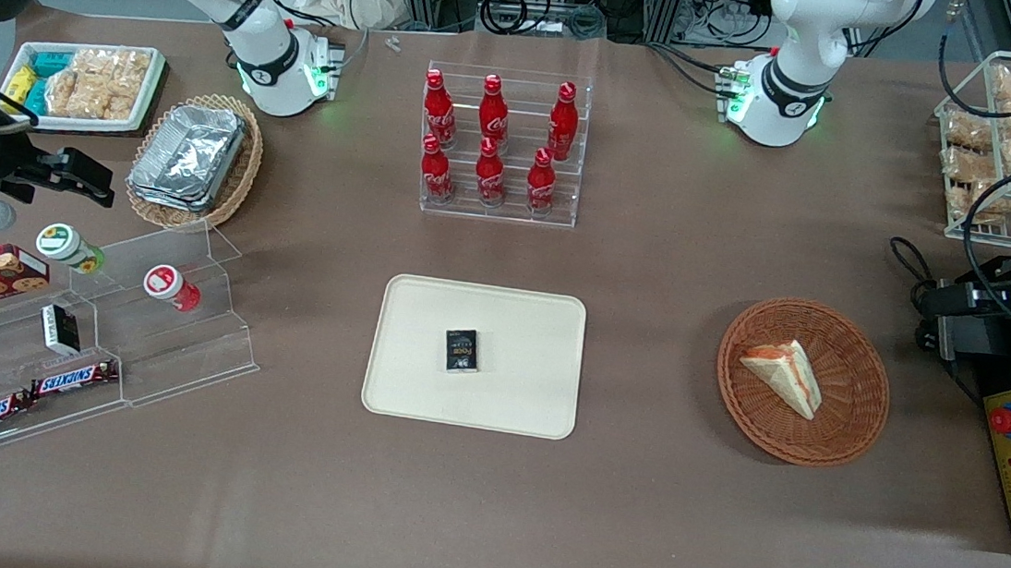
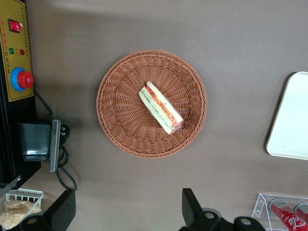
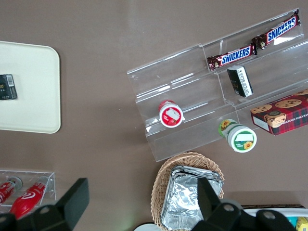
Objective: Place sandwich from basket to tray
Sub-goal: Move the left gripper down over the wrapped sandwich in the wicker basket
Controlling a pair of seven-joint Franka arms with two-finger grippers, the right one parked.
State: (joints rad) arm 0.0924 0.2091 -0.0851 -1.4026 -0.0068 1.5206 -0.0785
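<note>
Brown tabletop | sandwich (image 2: 161, 108) lies in basket (image 2: 115, 120), tray (image 1: 421, 387) well apart | gripper (image 2: 127, 207) above basket, fingers spread wide, holding 0 | risk: slick wrap slips if pinch off-centre

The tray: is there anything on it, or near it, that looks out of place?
Yes. A small black box already lies on the tray, near its middle, where the sandwich should go. The sandwich is in the basket. The gripper hangs open above the table beside the basket.
</note>
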